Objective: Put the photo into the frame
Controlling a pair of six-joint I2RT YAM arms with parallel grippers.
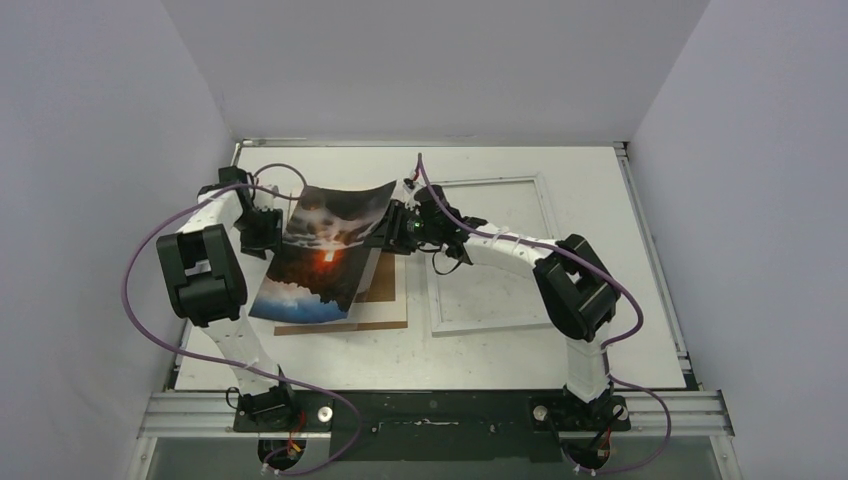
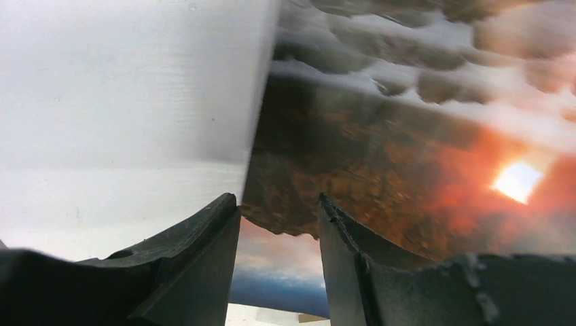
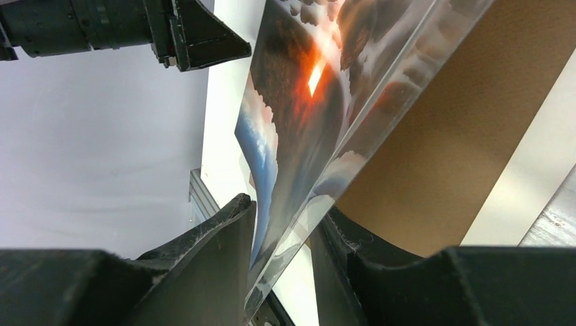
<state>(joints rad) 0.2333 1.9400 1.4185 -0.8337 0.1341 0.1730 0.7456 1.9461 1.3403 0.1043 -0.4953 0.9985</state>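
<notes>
Photo (image 1: 325,255) is off the table and bowed, above brown backing board (image 1: 388,290), left of frame (image 1: 490,180). Right gripper (image 1: 393,228) fingers sit narrow astride its edge, grip unclear. Left gripper (image 1: 275,225) fingers are parted.

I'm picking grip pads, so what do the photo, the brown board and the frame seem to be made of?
The photo is thin glossy paper or film, bowing in mid-air with glare streaks. The brown board looks like matte card or fibreboard, flat and dull. The frame has a white border, wood or plastic, too far to tell.
</notes>
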